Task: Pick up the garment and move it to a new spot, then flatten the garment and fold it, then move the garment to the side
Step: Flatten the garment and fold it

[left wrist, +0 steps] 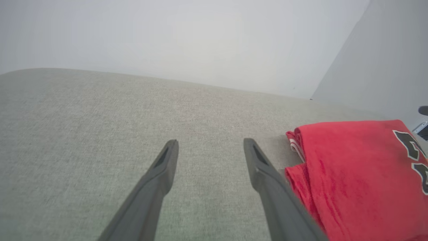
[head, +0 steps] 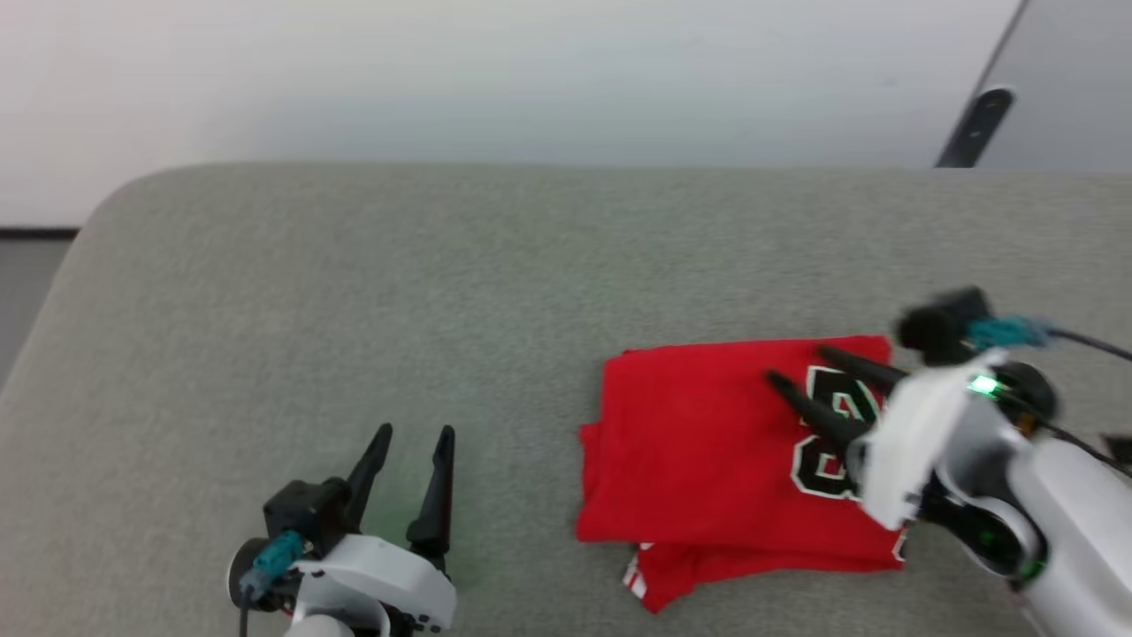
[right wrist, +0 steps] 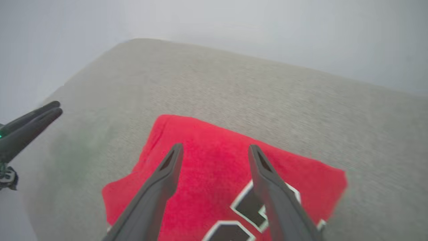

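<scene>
Right gripper (head: 796,365): fingers spread wide and nothing between them! It's reaching in from the robot's right, tips over the red cloth right at the lettering. The arm is blurred, so whether the tips brush the fabric, can't tell.
Right wrist view: both dark fingers (right wrist: 157,187) frame the red cloth, the gripper (right wrist: 215,148) pointing across it toward the far side of the pad.
Left gripper (head: 416,431): open too, fingers parted and holding nothing, low at the near left, well apart from the cloth; its own camera (left wrist: 210,141) has bare pad between the fingers.
Garment (head: 699,442): folded into a compact red rectangle, lying flat on the robot's right half of the pad, close to the near edge (left wrist: 351,174) (right wrist: 214,187).
Lettering (head: 814,460): black with white outline, face up at the fold's right end, partly under the right fingers.
Stripe trim (head: 634,579): red-and-white, peeking from a lower layer that sticks out at the near left corner.
Pad (head: 354,292): grey-green woven surface with a rounded far-left corner.
Wall (head: 442,80): pale, plain, behind the pad.
</scene>
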Robot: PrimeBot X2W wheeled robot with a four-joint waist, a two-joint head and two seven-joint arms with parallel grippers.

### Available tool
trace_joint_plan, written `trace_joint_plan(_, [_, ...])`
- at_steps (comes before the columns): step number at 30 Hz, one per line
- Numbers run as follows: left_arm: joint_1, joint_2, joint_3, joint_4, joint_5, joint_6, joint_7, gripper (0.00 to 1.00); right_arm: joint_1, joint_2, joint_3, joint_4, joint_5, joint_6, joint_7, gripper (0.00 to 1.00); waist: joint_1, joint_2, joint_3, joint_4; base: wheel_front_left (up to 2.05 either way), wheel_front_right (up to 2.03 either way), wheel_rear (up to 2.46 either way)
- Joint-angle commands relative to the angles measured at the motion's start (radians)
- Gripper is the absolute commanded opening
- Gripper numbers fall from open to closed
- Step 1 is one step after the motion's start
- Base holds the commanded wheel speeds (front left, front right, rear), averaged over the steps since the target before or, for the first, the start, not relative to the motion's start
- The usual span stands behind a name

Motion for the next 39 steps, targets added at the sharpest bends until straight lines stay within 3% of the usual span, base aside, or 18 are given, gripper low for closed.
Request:
trace_joint_plan(1, [-0.009,0.006,0.005,0.010,-0.008,-0.004,-0.004,1.00,0.026,-0.011,-0.013,0.018,-0.015,-0.001,-0.031,1.00,0.0000,0.0000,-0.043,-0.049,0.00,0.00,0.00])
trace_joint_plan(6, [-0.034,0.019,0.014,0.054,-0.023,-0.006,-0.004,1.00,0.109,-0.040,-0.099,0.106,-0.052,-0.001,-0.160,1.00,0.0000,0.0000,-0.072,-0.086,0.00,0.00,0.00])
trace_joint_plan(10, [-0.036,0.036,0.027,0.081,-0.028,-0.003,-0.004,1.00,0.171,-0.028,-0.159,0.146,-0.072,-0.001,-0.232,1.00,0.0000,0.0000,-0.095,-0.113,0.00,0.00,0.00])
trace_joint_plan(20, [0.110,0.065,0.060,-0.002,-0.016,0.023,-0.004,1.00,0.320,0.019,-0.297,0.099,-0.146,-0.001,-0.369,1.00,0.0000,0.0000,-0.145,-0.145,0.00,0.00,0.00])
trace_joint_plan(31, [0.376,0.069,0.102,-0.245,0.001,0.101,0.006,1.00,0.493,0.090,-0.433,-0.041,-0.234,-0.001,-0.357,1.00,0.0000,0.0000,-0.181,-0.137,0.00,0.00,0.00])
trace_joint_plan(39, [0.471,0.078,0.094,-0.423,0.022,0.150,0.072,1.00,0.606,0.120,-0.516,-0.166,-0.273,-0.001,-0.292,1.00,0.0000,0.0000,-0.182,-0.130,0.00,0.00,0.00])
